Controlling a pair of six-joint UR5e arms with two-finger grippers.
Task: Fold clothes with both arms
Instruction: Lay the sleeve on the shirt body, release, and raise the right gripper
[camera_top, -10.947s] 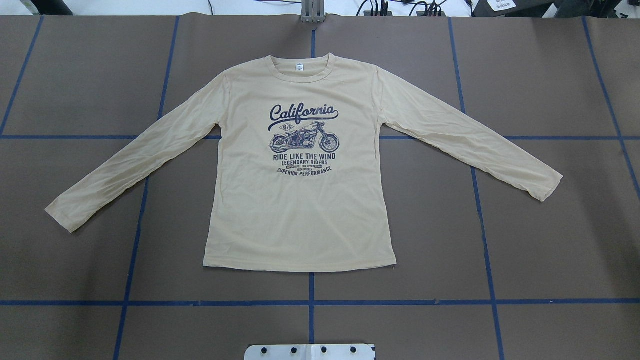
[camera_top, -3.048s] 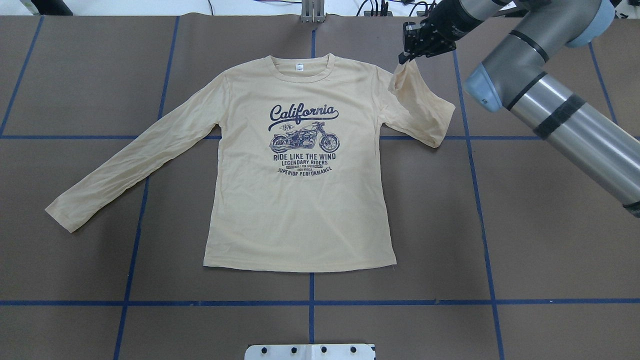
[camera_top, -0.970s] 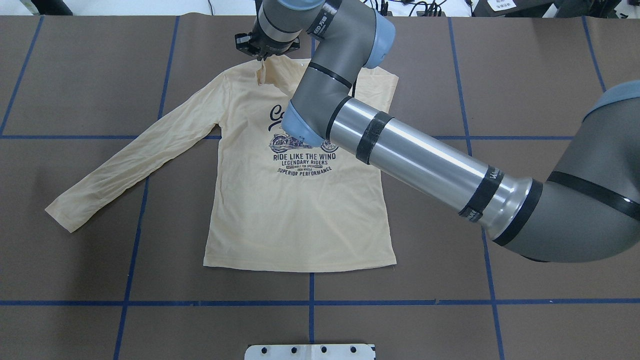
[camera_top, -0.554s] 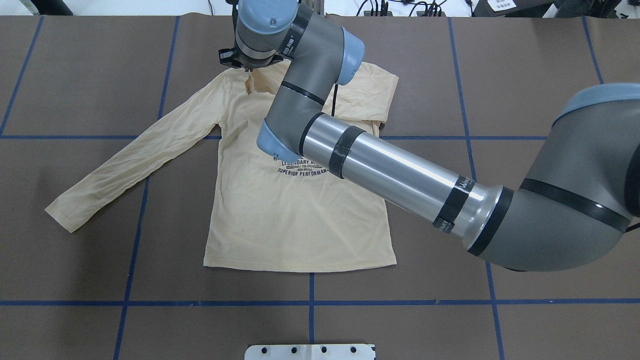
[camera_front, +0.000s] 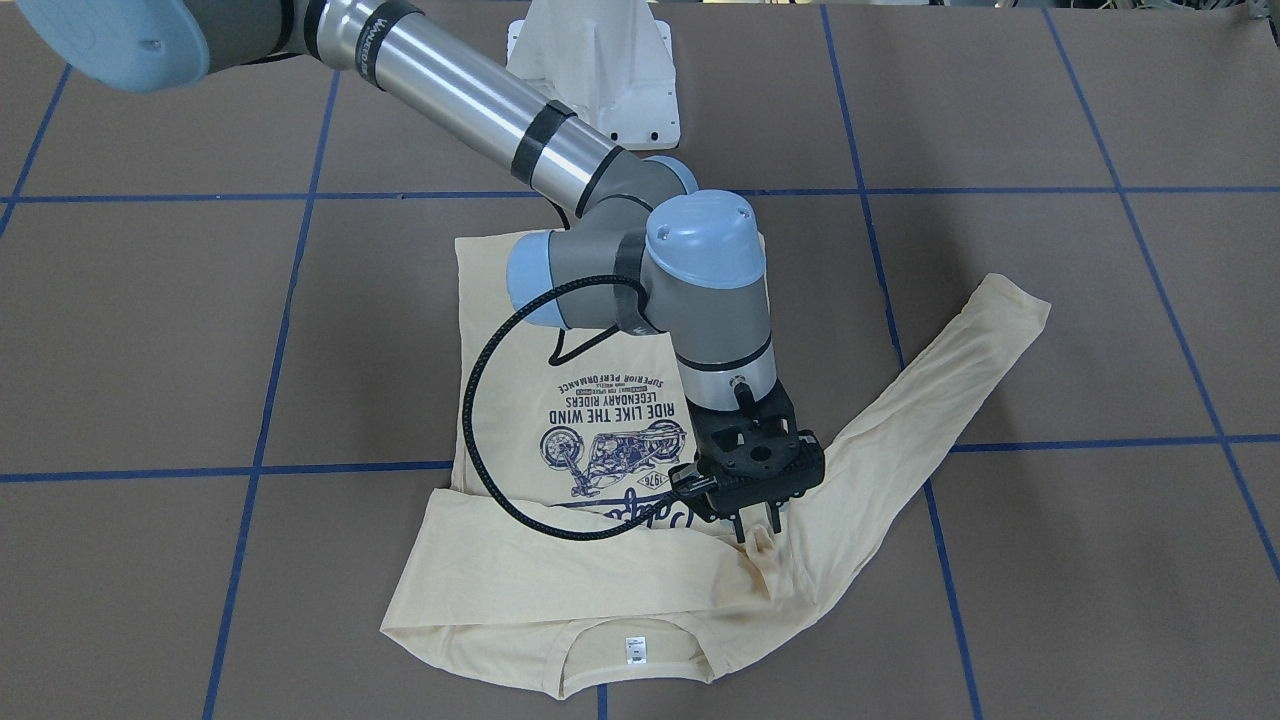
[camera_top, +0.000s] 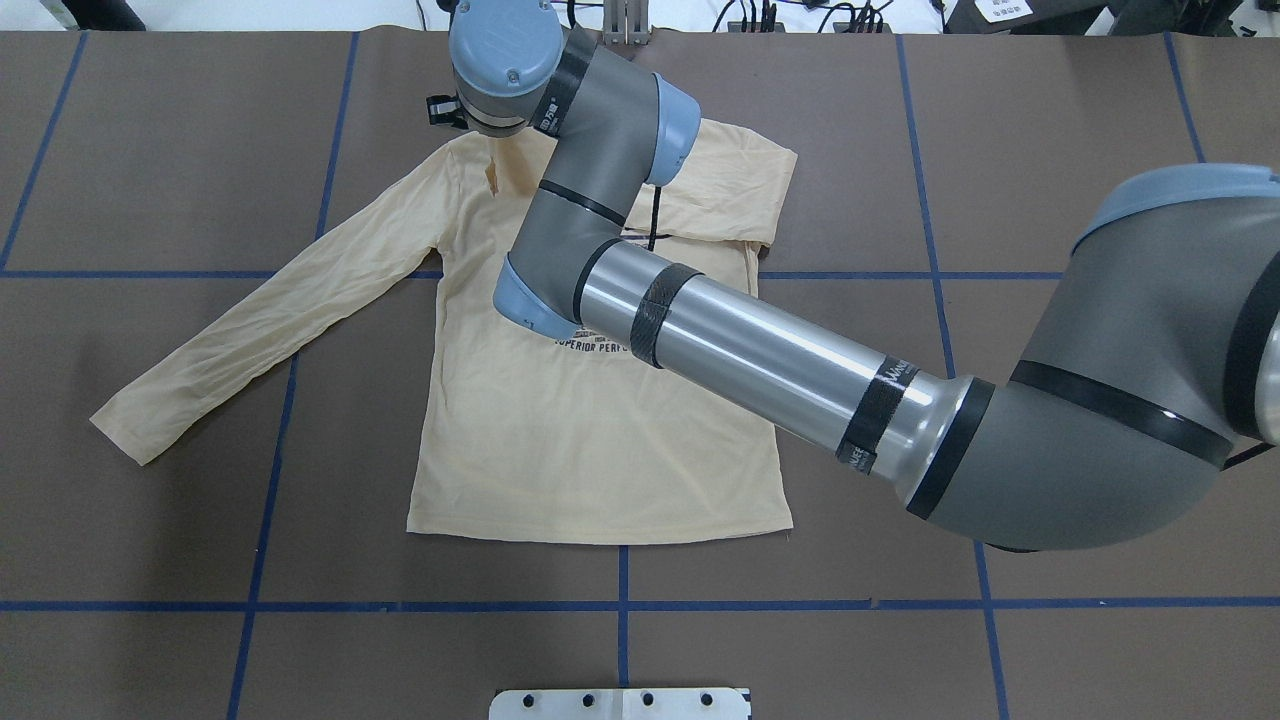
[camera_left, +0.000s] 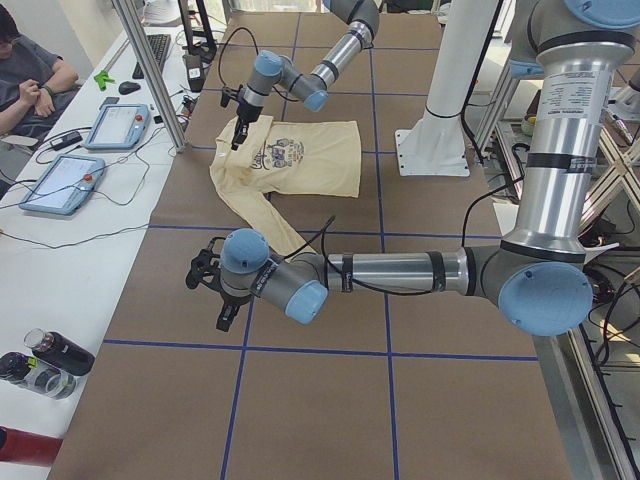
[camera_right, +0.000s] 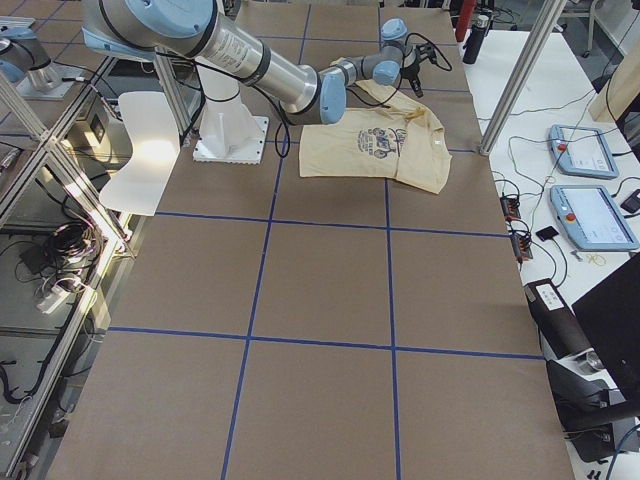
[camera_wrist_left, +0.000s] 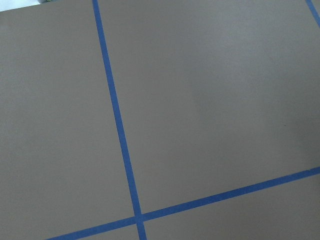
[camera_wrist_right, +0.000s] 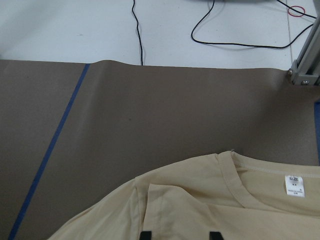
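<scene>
As the cuff (camera_front: 764, 558) of one sleeve is being let go from between the fingers of the right gripper (camera_front: 758, 530), a small peak of fabric is being left standing just above the shirt (camera_top: 600, 450), at the shoulder on the robot's left. The shirt is being shown flat and print up at the middle of the table (camera_top: 150, 150), with the hem toward the robot's base and the collar, marked by a white label (camera_front: 632, 648), toward the far edge. That sleeve (camera_top: 735, 190) is being shown doubled back across the upper chest, beside the collar. The other sleeve (camera_top: 250, 330) is being shown stretched out on the table toward the robot's left. The right arm (camera_top: 760, 350) is being shown stretched over the shirt from the robot's right. The left gripper (camera_left: 203, 272) is being held over bare table, apart from the shirt; whether its fingers are spread or pressed together cannot be told.
</scene>
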